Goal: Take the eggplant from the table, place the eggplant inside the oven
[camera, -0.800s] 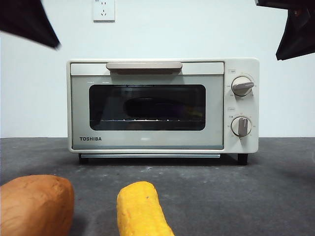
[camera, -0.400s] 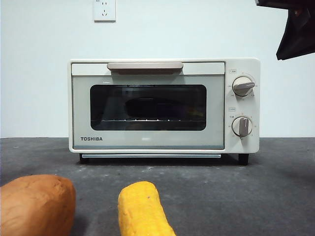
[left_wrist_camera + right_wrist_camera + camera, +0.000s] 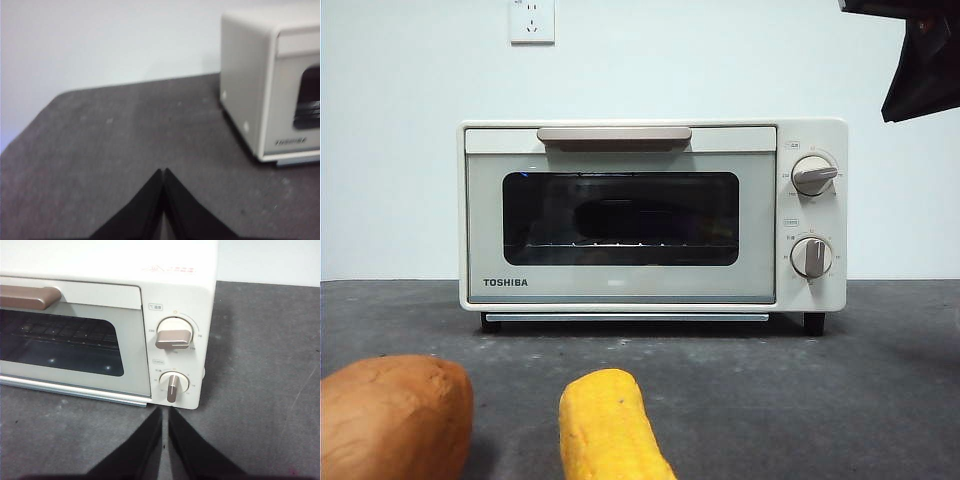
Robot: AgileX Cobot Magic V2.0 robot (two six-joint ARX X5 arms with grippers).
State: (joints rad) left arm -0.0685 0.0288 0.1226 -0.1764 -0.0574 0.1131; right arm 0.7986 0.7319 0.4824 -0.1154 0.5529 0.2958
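The cream-white oven (image 3: 620,140) stands on the dark grey table (image 3: 800,400) with its door shut. Behind the dark glass a long dark shape, the eggplant (image 3: 635,216), lies on the wire rack; its colour does not show. My right gripper (image 3: 165,410) is shut and empty, hovering in front of the oven's (image 3: 175,300) two knobs, and shows in the front view as a black tip (image 3: 923,70) at the top right. My left gripper (image 3: 163,172) is shut and empty above bare table (image 3: 110,145), off the oven's (image 3: 250,80) left side.
A yellow corn cob (image 3: 607,425) and an orange-brown sweet potato (image 3: 392,415) lie at the table's front edge. A wall socket (image 3: 531,20) sits on the white wall behind the oven.
The black arm tip at the front view's top left corner has withdrawn out of the picture. The oven, corn and sweet potato have stayed put.
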